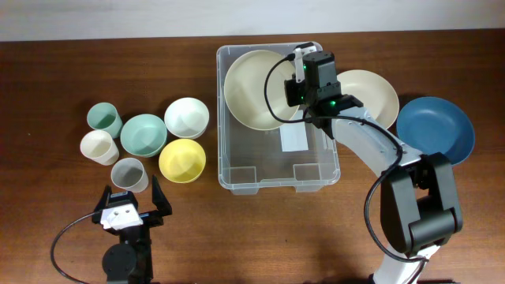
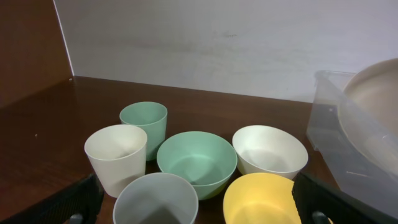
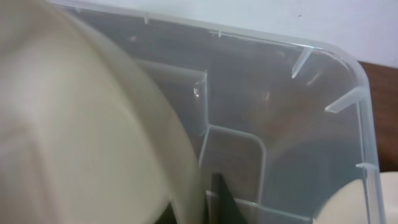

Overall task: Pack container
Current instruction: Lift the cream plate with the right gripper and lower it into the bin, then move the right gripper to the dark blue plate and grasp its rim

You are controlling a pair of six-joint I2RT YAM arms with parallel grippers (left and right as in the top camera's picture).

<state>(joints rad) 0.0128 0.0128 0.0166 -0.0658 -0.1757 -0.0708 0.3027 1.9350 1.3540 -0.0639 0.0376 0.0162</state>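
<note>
The clear container stands at the table's middle, with a white label on its bottom. My right gripper is shut on the rim of a large cream plate, which is tilted inside the container's far-left part. In the right wrist view the cream plate fills the left side, one dark finger of the right gripper lies against its edge, and the container's wall is behind. My left gripper is open and empty near the front-left edge; it also shows in the left wrist view.
Left of the container are a green cup, cream cup, grey cup, green bowl, white bowl and yellow bowl. To the right lie a second cream plate and a blue plate.
</note>
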